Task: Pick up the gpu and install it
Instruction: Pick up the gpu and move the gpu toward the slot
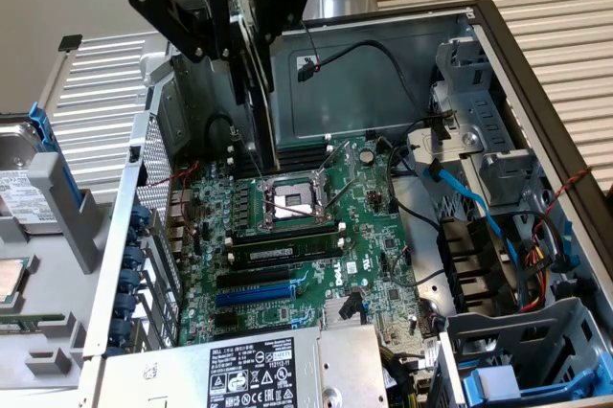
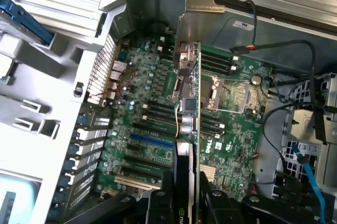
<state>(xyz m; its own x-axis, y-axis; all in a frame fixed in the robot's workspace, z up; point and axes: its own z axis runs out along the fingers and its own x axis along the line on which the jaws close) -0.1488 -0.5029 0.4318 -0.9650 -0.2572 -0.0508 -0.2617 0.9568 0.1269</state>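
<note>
The gripper hangs above the open computer case and is pinching the gpu by one end, so the card hangs on edge over the motherboard. In the wrist view the black fingers press on both faces of the card. The green board and black shroud run away from them to the silver bracket at the far end.

The processor socket sits open in the middle of the motherboard with its metal lever raised. In the exterior view the card's lower end comes down just beside the socket's far corner, on the exterior view's left. It looks to be in the air, though I cannot tell for sure whether it touches anything there. The card is not seated in any slot.

On the near side of the socket lies a memory stick. Nearer still is a blue slot, uncovered, and nearer again the power supply with its black label. Well to the exterior view's right of the socket a blue cable crosses the drive cage. Far to the exterior view's left of the socket, outside the case, a hard drive lies in a grey holder.
</note>
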